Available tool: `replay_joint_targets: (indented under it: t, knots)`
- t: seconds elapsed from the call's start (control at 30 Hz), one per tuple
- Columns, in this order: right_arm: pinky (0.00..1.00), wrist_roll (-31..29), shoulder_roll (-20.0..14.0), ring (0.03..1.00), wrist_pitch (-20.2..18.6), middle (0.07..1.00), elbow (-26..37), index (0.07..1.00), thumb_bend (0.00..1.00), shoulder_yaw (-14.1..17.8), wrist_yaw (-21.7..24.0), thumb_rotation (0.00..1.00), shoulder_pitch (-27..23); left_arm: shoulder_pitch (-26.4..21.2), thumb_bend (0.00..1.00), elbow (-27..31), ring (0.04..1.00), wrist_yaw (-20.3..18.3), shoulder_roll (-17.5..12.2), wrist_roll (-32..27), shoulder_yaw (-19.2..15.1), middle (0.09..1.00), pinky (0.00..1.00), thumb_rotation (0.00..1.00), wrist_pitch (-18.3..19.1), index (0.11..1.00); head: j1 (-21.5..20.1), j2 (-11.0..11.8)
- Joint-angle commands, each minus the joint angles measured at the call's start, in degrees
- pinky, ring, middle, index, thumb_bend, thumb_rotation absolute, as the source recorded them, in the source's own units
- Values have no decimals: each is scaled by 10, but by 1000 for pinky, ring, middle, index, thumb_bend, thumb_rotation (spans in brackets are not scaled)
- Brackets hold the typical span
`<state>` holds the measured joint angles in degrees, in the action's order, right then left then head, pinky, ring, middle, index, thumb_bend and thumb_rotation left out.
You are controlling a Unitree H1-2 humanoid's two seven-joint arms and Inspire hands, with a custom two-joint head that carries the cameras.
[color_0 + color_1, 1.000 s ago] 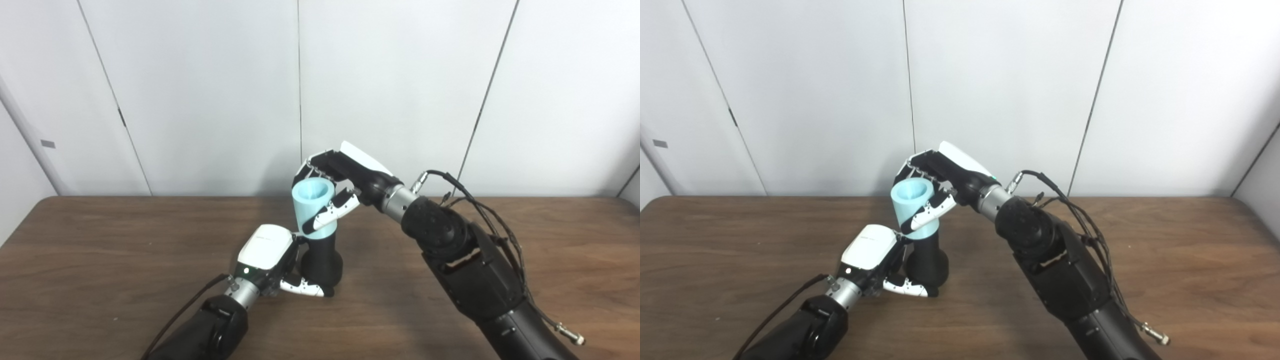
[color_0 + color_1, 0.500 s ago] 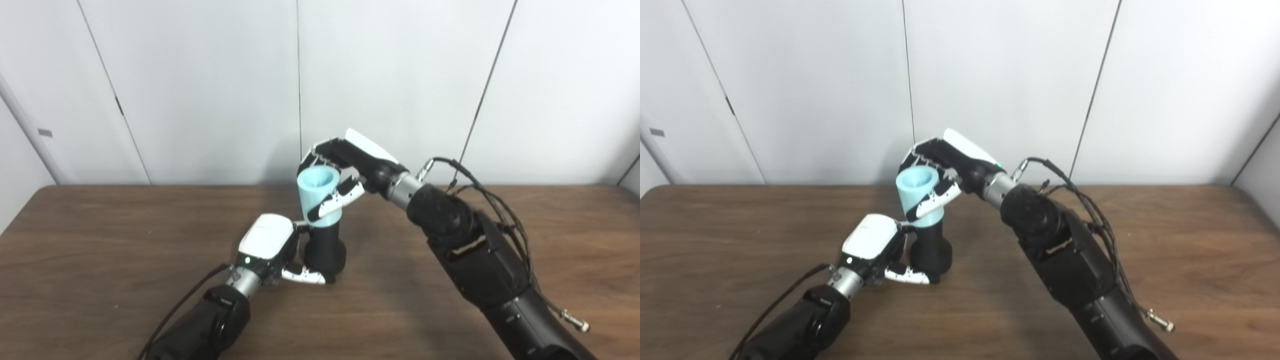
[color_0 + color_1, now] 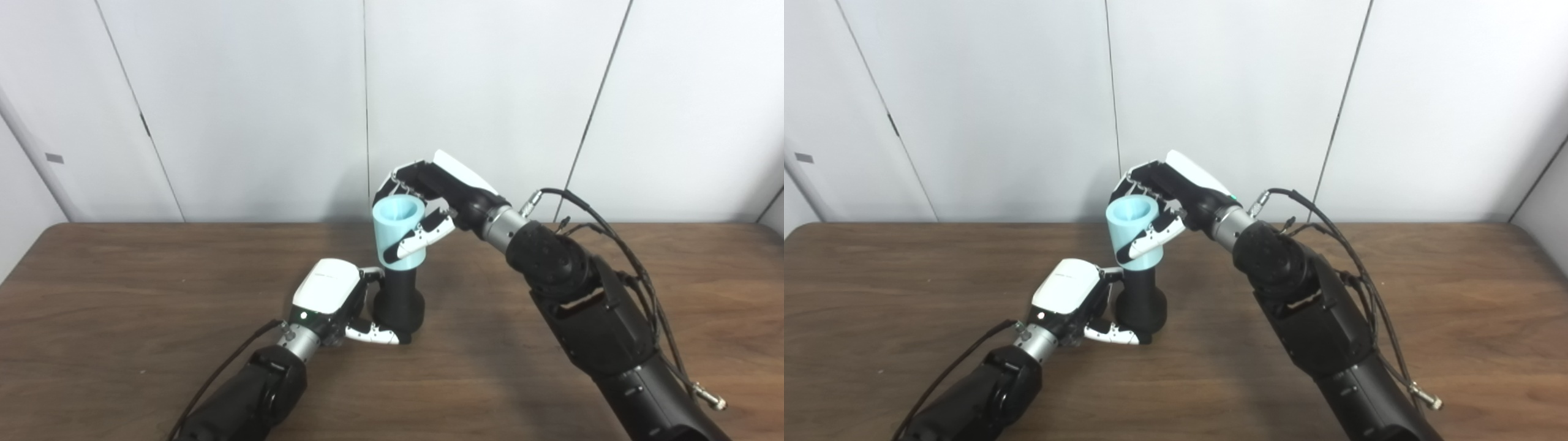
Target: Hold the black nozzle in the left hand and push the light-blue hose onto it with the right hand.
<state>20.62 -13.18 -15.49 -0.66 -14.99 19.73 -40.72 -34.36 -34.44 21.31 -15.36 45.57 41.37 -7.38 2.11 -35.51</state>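
The black nozzle stands upright on the brown table, its wide base down. My left hand is shut on that base, thumb across the front. The light-blue hose is a short open tube whose lower end covers the nozzle's top, tilted slightly left. My right hand is shut on the hose from behind and from the right, with a finger across its front. How deep the nozzle's tip sits inside the hose is hidden.
White wall panels rise behind the table's far edge. Loose cables hang along my right forearm, and a metal plug dangles near the lower right. My left arm's cable trails toward the bottom edge.
The camera shifted, moving the whole picture. Against the nozzle, the hose looks higher, with more black neck showing below it, and my right hand rose with it. My left hand kept its hold.
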Motion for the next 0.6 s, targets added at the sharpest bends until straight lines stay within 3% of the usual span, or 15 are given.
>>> replay_joint_targets:
  t: [0.0,0.23,0.37,0.57]
  knots:
    - [327,-9,10,415,4,467,27,524,516,17,-21,0,-23,89,497,-36,397,-77,24,19,48,438,300,0,-9,531,0,-1]
    - [331,3,14,415,-2,473,38,522,516,24,-20,0,-19,88,498,-30,390,-84,21,22,48,441,296,0,0,532,1,-5]
    - [333,-5,4,417,14,471,36,521,516,24,-12,0,-14,88,497,-31,398,-84,23,21,46,439,306,0,1,531,1,-6]
    - [343,-7,3,420,1,470,46,517,517,22,-9,0,4,89,497,-30,386,-88,24,20,44,440,308,0,1,535,5,-10]
